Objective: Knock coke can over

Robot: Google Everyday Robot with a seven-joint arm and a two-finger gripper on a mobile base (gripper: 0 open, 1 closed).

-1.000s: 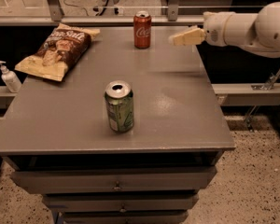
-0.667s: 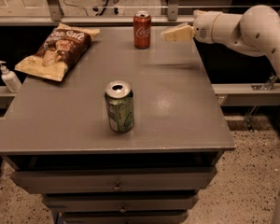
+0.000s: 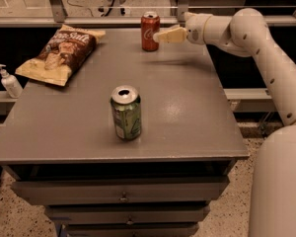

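The coke can (image 3: 150, 31), red with white lettering and a silver top, stands upright at the far edge of the grey table (image 3: 187, 112). My gripper (image 3: 160, 36) reaches in from the right at the can's mid height, its tips right beside the can's right side. The white arm (image 3: 246, 38) runs back to the right.
A green can (image 3: 126, 112) stands upright in the middle of the table. A brown chip bag (image 3: 59, 53) lies at the far left. A white pump bottle (image 3: 10, 81) stands on a ledge left of the table. Drawers sit under the tabletop.
The gripper has moved left along the far edge, from well right of the coke can to right beside it. The can still stands upright.
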